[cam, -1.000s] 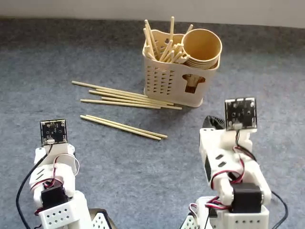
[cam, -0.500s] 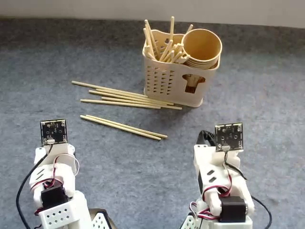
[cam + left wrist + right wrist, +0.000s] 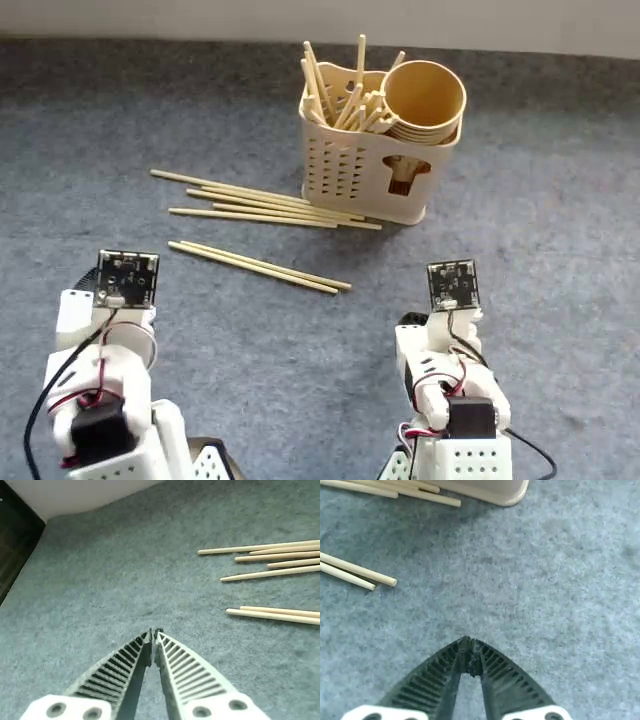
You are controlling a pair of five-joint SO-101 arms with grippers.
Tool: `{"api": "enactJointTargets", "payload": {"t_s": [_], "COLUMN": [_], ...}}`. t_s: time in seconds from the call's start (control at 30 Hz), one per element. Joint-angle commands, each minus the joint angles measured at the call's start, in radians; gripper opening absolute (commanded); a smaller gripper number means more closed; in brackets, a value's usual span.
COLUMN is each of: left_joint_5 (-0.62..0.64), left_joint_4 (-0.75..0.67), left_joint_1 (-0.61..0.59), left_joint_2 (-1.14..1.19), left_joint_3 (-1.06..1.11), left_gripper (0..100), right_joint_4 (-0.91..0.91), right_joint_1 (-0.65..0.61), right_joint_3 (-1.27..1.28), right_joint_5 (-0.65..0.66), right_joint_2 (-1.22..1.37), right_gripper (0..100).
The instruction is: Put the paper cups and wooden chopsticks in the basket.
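A cream plastic basket (image 3: 365, 175) stands at the back of the grey carpet. It holds nested paper cups (image 3: 425, 95) and several wooden chopsticks (image 3: 340, 90) standing upright. Several loose chopsticks (image 3: 265, 207) lie fanned out left of the basket, and a pair (image 3: 255, 266) lies nearer the arms. In the left wrist view my left gripper (image 3: 154, 633) is shut and empty over bare carpet, with the loose chopsticks (image 3: 270, 556) and the pair (image 3: 280, 614) off to its side. My right gripper (image 3: 468, 642) is shut and empty, with the pair's ends (image 3: 360, 572) and the basket's base (image 3: 490, 490) ahead.
The left arm (image 3: 105, 370) and the right arm (image 3: 450, 380) sit at the near edge of the carpet. A pale wall runs along the back. In the left wrist view a dark floor strip (image 3: 12, 545) borders the carpet.
The right arm has lowered toward the carpet and shifted left. The left arm has turned slightly to the right. Chopsticks, cups and basket have not moved.
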Motion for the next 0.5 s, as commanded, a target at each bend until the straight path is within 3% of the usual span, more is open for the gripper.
{"api": "enactJointTargets", "payload": {"t_s": [0.0,0.23,0.47], "left_joint_5": [-0.003,-0.028,-0.123], "left_joint_4": [0.106,0.147,0.143], "left_joint_1": [0.125,0.219,0.259], "left_joint_2": [0.015,0.045,0.387], "left_joint_3": [-0.150,-0.177,-0.260], "left_gripper": [4,5,5], "right_joint_4": [-0.022,-0.024,-0.019], "right_joint_1": [-0.002,-0.002,-0.002], "right_joint_3": [0.061,0.097,0.101], "right_joint_5": [0.012,0.012,0.012], "right_joint_2": [-0.012,-0.012,-0.012], "right_gripper": [0.5,0.5,0.5]}}
